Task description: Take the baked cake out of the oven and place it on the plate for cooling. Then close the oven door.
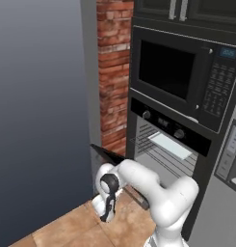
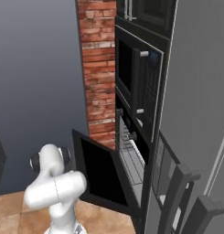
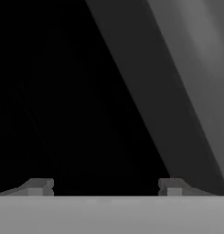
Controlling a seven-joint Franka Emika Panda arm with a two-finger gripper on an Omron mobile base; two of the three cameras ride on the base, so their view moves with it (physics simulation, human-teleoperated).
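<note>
Hand view first: the two light grey fingertips (image 3: 40, 186) stand well apart with nothing between them, looking at a black surface crossed by a grey slanting band, which I take to be the oven door seen close up, though I cannot be sure. From the left base view the gripper (image 1: 108, 212) hangs low, pointing toward the door's outer face, just below the edge of the oven door (image 1: 110, 155), which stands partly dropped. From the right base view that door (image 2: 102, 176) leans out at a slant, its dark glass facing the room, and the oven (image 2: 131, 151) cavity behind it shows wire racks; the left base view shows a pale flat tray or sheet (image 1: 170, 144) on the upper rack. I cannot make out a cake on it, and I cannot see the plate anywhere. By my reckoning the door is being closed and is not fully up, so the sensible thing is to push it up and shut from its outer side. Room is tight: the brick column (image 2: 97, 68) sits just left of the oven, the microwave (image 1: 179, 77) hangs directly above, and the arm's white elbow (image 1: 177, 198) is already close under the door's swing.
</note>
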